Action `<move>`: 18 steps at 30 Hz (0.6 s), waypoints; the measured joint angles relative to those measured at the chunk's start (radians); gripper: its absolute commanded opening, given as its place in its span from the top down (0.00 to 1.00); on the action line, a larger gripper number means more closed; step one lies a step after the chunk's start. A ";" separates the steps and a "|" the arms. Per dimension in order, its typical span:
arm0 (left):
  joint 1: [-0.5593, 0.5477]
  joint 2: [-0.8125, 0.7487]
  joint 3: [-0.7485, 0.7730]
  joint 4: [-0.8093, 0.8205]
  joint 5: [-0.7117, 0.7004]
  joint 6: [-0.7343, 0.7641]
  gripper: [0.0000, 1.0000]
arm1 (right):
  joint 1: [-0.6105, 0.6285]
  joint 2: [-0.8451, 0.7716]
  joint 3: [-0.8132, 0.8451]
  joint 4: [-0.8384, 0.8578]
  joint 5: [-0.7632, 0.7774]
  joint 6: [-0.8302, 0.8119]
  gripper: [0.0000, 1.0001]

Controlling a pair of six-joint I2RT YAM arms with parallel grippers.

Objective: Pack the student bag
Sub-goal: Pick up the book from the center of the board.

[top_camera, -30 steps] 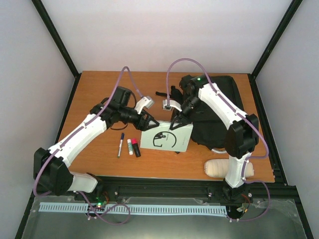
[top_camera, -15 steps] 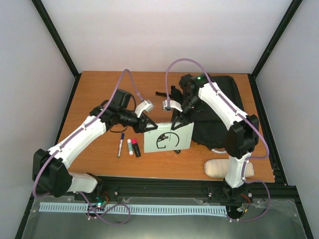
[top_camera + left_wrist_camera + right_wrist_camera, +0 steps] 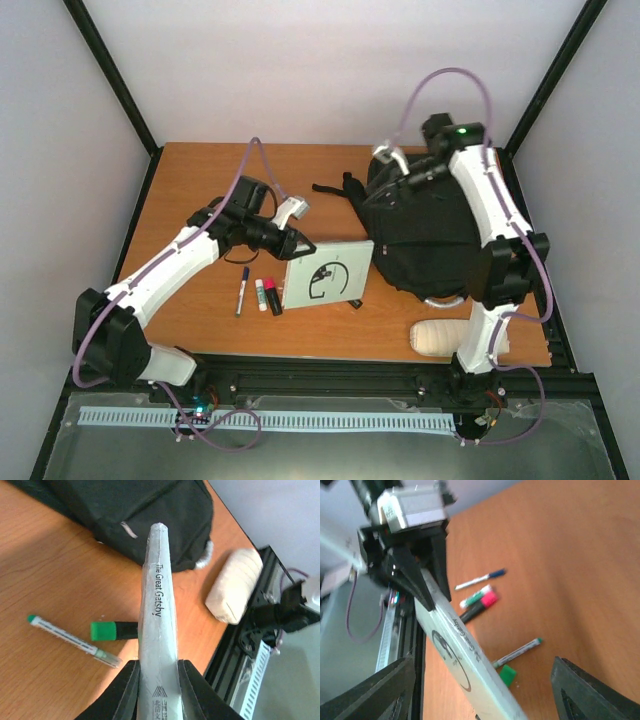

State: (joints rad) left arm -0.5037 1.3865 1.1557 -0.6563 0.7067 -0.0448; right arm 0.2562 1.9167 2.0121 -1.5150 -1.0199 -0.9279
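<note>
From above: the book (image 3: 322, 282) is held by its left end in the left jaws, long axis pointed right at the student bag (image 3: 425, 230), just beside it. At left wrist: book is clamped spine-up, bag dead ahead. At right wrist: right jaws are spread wide, empty, nearer the bag.

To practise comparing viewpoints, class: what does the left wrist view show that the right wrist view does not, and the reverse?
Only the left wrist view: the large black fabric backpack and the cream-white rolled pouch near it.

Only the right wrist view: the white pen with a blue cap, the pink-capped marker, and the right claw, standing open.

Both: the pale thin book titled The Great Gatsby, clamped in the left claw, the white pen with a green cap and the orange-brown wooden table.
</note>
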 measured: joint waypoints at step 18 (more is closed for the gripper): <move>0.057 0.015 0.035 0.533 -0.460 -0.698 0.99 | -0.219 -0.262 -0.647 0.780 -0.055 0.863 0.19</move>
State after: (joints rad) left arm -0.4465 1.4014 1.1904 -0.1230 0.2462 -0.7425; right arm 0.0368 1.6550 1.3655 -0.7345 -1.0744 -0.0654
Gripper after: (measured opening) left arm 0.169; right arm 0.810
